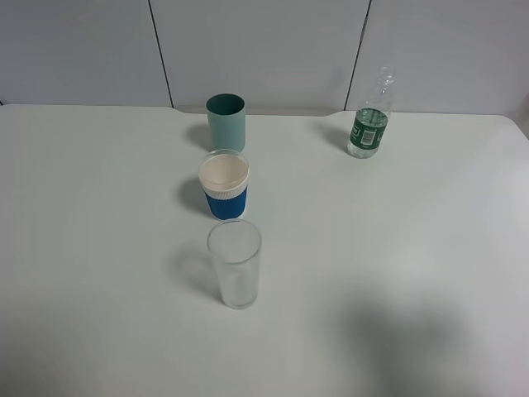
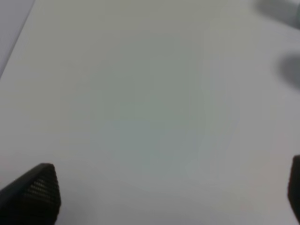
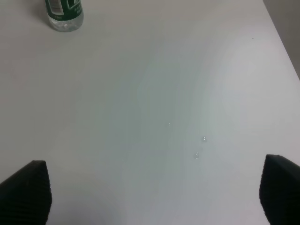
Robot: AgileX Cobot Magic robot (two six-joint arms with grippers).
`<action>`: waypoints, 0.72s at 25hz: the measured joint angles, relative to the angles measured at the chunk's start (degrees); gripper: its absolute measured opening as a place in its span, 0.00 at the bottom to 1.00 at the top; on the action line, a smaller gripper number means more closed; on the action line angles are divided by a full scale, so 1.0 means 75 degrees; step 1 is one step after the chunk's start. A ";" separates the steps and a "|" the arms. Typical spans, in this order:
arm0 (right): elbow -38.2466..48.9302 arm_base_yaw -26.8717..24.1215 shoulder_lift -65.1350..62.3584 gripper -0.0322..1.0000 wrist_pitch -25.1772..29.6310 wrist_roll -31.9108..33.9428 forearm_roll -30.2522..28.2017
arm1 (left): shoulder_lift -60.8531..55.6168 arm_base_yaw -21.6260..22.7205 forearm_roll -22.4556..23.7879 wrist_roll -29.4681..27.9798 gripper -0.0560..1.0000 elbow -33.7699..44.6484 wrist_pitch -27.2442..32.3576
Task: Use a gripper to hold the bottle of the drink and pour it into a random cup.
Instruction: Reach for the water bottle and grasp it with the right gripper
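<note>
**Right end effector** [image 3: 157,187]: black ribbed fingers [image 3: 28,192] spread wide. Only bare white bench [image 3: 150,93] lies between them, and it holds nothing.

**Small clear plastic bottle with a dark green label** [image 3: 64,14]: upright on the bench, well ahead of the right end effector. It is off to one side of the centre line and well apart from both fingers. The right wrist view catches only its lower part. In the high view the bottle [image 1: 369,124] stands capless with its narrow neck up, and clear liquid shows below the label. It sits near the far edge of the bench.

**Tiny droplets** [image 3: 204,138]: a few on the bench a short way ahead of the right end effector, toward the finger on the side away from the bottle.

**Left end effector** [image 2: 169,192]: fingers spread wide over bare bench, empty. Blurred dark patches [image 2: 288,70] lie far ahead of it, too soft to identify.

**Plain pale teal cylindrical cup** [image 1: 226,122]: darker teal inside, no handle, upright, well apart from the bottle. It shows in neither wrist view, so I cannot place it relative to either end effector.

**Row toward the camera from the teal cup:**
- A white cup with a blue sleeve [image 1: 224,186] comes first, close to the teal cup. I cannot tell whether they touch.
- A tall clear glass [image 1: 235,265] comes next, standing apart.
</note>
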 joint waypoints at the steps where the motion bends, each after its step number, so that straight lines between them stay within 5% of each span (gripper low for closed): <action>1: 0.0000 0.0000 0.0000 0.88 0.0000 0.0000 0.0000 | 0.0000 0.0000 0.0000 0.0000 0.98 0.0000 0.0000; 18: 0.0000 0.0000 0.0000 0.88 0.0000 0.0000 0.0000 | 0.0000 0.0000 0.0000 0.0000 0.98 0.0000 0.0000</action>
